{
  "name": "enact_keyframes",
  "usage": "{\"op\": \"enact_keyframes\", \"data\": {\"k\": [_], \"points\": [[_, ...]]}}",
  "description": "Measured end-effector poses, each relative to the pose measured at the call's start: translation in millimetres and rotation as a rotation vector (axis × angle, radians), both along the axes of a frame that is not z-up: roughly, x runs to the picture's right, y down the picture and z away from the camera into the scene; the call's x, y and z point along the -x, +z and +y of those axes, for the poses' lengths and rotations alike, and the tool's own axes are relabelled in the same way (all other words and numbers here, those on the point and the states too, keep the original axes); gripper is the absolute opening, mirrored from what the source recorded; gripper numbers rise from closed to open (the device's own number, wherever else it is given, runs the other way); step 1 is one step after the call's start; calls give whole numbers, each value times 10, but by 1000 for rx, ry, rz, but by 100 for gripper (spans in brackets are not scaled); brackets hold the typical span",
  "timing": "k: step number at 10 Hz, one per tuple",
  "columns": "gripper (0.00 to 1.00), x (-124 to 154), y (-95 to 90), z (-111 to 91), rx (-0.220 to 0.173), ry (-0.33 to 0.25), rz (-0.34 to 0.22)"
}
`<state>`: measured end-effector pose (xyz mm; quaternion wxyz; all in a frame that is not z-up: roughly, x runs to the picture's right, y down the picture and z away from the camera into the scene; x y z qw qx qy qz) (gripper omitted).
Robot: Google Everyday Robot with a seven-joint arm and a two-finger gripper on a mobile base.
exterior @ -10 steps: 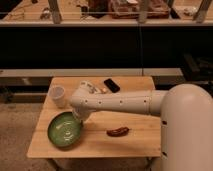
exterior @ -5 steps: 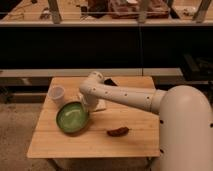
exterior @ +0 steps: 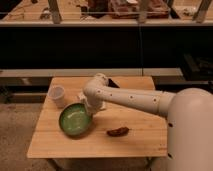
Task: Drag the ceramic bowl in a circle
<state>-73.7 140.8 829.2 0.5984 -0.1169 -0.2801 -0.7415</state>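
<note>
The ceramic bowl (exterior: 75,120) is a wide, shallow, glossy green bowl on the left half of the wooden table (exterior: 140,142). My white arm reaches from the right across the table and bends down to it. My gripper (exterior: 90,109) is at the bowl's upper right rim, touching or just over it. The wrist hides the rim there.
A small white cup (exterior: 57,96) stands just up and left of the bowl. A brown oblong object (exterior: 118,131) lies to the bowl's right near the front edge. A dark flat object (exterior: 113,83) lies at the back. A dark counter runs behind the table.
The bowl has slid from the front left of the table to the right and away from the front edge, with the gripper staying at its rim. The arm's elbow has shifted right.
</note>
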Motion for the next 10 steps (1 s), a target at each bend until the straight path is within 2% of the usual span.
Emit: {"op": "enact_keyframes", "data": {"k": [3, 5, 7, 10], "points": [[0, -196, -323, 402, 14, -11, 2], [0, -236, -398, 498, 19, -5, 3], [0, -75, -367, 454, 9, -19, -3], [0, 463, -319, 387, -3, -42, -21]]}}
